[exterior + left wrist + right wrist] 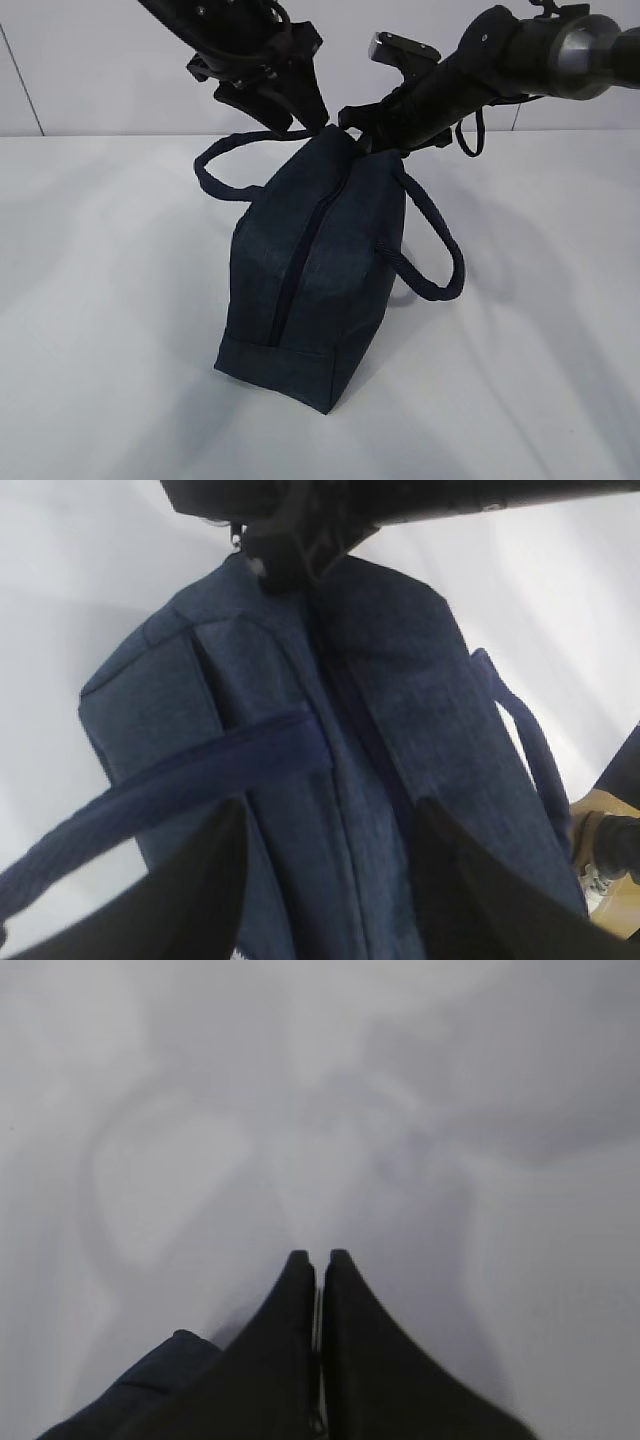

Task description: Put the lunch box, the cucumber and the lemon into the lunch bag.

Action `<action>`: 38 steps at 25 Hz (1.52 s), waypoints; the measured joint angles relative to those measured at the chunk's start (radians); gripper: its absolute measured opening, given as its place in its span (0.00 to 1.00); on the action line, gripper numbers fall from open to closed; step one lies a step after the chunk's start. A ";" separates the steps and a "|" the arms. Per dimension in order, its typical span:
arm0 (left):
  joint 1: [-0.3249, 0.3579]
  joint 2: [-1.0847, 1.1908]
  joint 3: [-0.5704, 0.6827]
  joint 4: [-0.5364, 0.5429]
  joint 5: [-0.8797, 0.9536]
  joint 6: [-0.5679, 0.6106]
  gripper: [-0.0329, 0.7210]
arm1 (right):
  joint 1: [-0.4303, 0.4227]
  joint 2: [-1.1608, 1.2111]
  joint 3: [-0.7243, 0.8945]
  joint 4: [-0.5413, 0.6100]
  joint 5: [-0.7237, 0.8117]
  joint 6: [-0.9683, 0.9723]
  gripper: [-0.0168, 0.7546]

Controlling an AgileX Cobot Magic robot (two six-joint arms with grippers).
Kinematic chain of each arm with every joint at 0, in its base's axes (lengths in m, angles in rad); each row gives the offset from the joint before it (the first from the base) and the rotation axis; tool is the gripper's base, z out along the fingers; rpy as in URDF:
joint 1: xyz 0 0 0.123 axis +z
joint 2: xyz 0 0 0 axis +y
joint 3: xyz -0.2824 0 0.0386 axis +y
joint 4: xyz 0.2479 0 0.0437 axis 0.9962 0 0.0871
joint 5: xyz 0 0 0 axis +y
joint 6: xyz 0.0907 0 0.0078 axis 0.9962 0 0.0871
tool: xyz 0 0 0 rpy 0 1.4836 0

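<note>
Both my claws sit atop one lunch bag [310, 270]: right claw [318, 1260] pressed together, left claw [330, 880] spread astride it. Two handles, no readable writing.

Both pincers meet at the far top end of the zipped lunch bag [310, 270].

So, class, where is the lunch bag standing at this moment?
In the exterior view the lunch bag stands at the centre of the white table, zipper along its top, with the left gripper and right gripper at its far top end.
</note>
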 joint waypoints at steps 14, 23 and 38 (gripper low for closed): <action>0.012 0.106 -0.050 -0.039 -0.061 0.025 0.53 | 0.000 0.000 0.000 -0.002 0.011 0.000 0.02; 0.012 0.216 -0.169 -0.062 -0.016 0.027 0.48 | 0.000 0.000 0.000 -0.008 0.012 -0.006 0.02; 0.012 0.231 -0.221 -0.019 0.007 0.033 0.07 | 0.000 0.004 0.000 -0.026 0.012 -0.014 0.02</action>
